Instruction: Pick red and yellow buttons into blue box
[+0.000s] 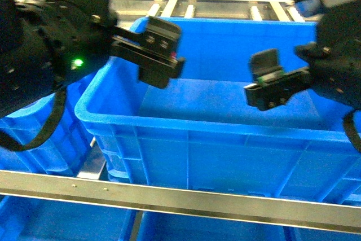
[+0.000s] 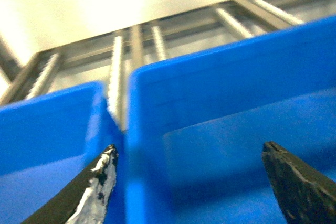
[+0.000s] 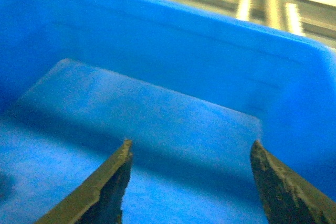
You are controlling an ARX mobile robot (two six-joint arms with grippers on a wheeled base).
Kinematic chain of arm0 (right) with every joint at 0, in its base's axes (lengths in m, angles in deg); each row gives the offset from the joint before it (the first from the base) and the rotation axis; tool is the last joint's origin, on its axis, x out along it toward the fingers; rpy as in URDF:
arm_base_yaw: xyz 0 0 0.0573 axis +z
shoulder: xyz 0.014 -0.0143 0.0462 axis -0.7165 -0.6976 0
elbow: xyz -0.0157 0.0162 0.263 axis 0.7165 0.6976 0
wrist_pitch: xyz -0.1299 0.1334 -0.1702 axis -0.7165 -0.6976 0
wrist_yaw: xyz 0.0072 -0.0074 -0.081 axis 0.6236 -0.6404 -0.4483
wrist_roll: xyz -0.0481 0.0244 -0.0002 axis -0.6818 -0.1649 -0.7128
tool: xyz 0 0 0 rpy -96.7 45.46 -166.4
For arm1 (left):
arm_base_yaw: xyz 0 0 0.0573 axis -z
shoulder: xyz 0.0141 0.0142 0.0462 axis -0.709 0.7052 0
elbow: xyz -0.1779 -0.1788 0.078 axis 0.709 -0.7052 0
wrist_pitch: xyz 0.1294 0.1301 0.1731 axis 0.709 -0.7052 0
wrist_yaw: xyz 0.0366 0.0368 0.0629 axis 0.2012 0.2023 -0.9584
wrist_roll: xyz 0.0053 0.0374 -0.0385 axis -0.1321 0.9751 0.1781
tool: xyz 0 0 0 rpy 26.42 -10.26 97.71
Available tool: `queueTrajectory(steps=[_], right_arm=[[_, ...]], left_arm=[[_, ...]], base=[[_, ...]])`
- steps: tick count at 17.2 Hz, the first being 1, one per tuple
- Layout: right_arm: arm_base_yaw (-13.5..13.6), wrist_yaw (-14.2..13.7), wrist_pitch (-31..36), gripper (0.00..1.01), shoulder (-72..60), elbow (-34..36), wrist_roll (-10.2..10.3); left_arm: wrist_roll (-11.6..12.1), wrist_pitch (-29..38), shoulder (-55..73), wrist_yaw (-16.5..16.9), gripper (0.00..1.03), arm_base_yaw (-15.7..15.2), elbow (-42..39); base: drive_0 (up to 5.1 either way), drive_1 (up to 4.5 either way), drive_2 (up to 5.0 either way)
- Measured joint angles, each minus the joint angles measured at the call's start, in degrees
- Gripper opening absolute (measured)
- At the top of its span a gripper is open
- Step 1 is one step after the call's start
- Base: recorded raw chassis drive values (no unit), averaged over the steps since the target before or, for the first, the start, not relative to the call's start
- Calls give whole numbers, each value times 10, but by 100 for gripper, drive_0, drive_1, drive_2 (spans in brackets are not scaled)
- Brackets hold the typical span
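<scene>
Your 2 grippers, left gripper (image 1: 161, 55) and right gripper (image 1: 271, 83), hang wide and empty above the blue box (image 1: 225, 139). No buttons visible; likely light, slick-capped, so grasp their bodies.

A steel roller conveyor (image 1: 225, 8) runs at 12 o'clock under bright light; a metal rail (image 1: 169, 196) crosses at 6 o'clock.
</scene>
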Motion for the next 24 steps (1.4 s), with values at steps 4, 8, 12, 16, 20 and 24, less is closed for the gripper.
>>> queueTrajectory(steps=[4, 8, 12, 16, 20, 24], right_arm=[[-68, -57, 166, 18, 155, 200, 73], [-110, -31, 177, 2, 212, 294, 75], [-136, -5, 119, 2, 327, 344, 75], [-188, 44, 45, 2, 435, 373, 75], [-189, 49, -30, 2, 527, 390, 75], [-189, 48, -110, 2, 618, 396, 75]], left_arm=[[-110, 64, -150, -7, 28, -87, -188], [-120, 89, -224, 32, 2, -137, -271], [-121, 18, -326, 68, 2, -173, -324], [-121, -66, -430, 99, 2, -199, -351], [-121, -140, -526, 139, 2, -244, -361], [-121, -217, -610, 141, 2, -242, -362]], base=[[0, 0, 0], [0, 0, 0], [0, 0, 0], [0, 0, 0], [0, 0, 0], [0, 0, 0]])
